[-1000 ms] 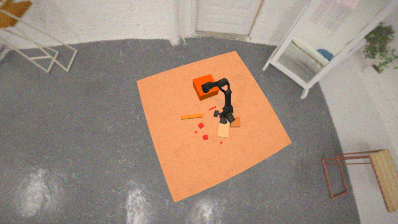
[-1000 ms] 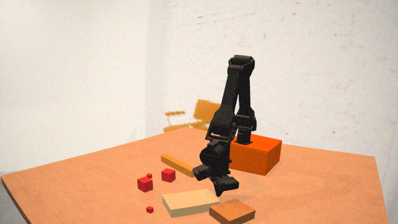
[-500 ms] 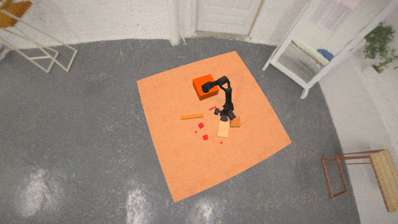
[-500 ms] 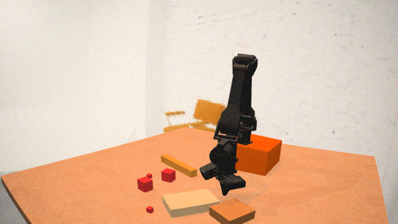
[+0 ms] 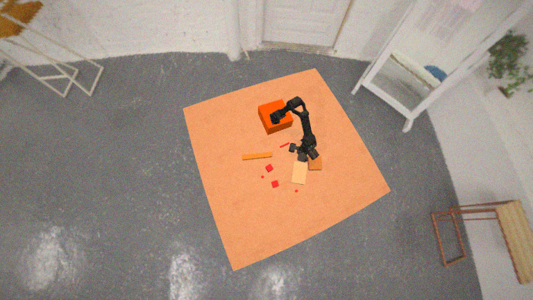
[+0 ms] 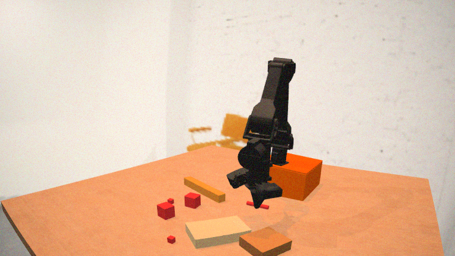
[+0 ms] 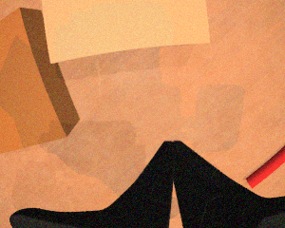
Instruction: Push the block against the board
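The pale tan board (image 5: 299, 172) (image 6: 216, 229) (image 7: 123, 7) lies flat on the orange mat (image 5: 275, 233) (image 6: 369, 213). The brown-orange square block (image 5: 315, 163) (image 6: 265, 241) (image 7: 16, 89) lies flat beside it, turned at an angle to it. They come closest at one corner of the board, with a wedge-shaped gap along the rest. My gripper (image 5: 301, 159) (image 6: 256, 205) (image 7: 172, 148) is shut and empty. It points down just above the mat, a short way back from the board's near end and clear of both parts.
A thin red stick (image 5: 284, 144) (image 6: 263, 205) (image 7: 272, 165) lies right by the fingertips. Two red cubes (image 5: 268, 167) (image 6: 192, 200) and smaller red bits lie nearby. A long orange bar (image 5: 256, 155) (image 6: 204, 188) lies beyond them. The arm stands on a big orange box (image 5: 267, 117) (image 6: 295, 179).
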Controlling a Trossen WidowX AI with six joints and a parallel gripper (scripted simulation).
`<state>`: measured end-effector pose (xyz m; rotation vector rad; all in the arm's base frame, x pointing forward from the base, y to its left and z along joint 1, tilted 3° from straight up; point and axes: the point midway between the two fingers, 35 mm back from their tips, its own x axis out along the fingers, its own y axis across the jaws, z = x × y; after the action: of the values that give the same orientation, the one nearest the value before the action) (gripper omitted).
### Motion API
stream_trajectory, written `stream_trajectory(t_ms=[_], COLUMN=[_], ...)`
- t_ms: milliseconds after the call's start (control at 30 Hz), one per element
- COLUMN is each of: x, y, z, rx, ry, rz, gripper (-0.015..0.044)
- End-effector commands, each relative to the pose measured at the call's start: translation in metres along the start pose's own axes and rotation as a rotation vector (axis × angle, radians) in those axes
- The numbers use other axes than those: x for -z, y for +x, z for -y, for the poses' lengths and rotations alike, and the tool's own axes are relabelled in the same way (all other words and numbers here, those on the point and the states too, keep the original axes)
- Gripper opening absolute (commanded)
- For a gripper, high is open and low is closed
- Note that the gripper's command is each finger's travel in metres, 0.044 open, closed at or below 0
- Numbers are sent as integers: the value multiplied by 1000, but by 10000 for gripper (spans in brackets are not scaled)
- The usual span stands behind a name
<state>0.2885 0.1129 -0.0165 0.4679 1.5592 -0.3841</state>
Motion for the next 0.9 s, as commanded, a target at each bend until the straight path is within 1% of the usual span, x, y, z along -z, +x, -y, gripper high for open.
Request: stream_trajectory(t_ms=[0, 400, 567, 633, 700, 733, 867], x=[-24, -96, -109, -109, -110, -110, -110], y=[-6, -8, -6, 6, 36, 45, 48], z=[-27, -102, -114, -115, -116, -116, -116], rx=[-11, -16, -16, -17, -17, -17, -17], ry=[-47, -218, -253, -253, -253, -253, -253], rz=[11, 20, 21, 21, 21, 21, 21], gripper=[0, 0, 0, 0, 0, 0, 0])
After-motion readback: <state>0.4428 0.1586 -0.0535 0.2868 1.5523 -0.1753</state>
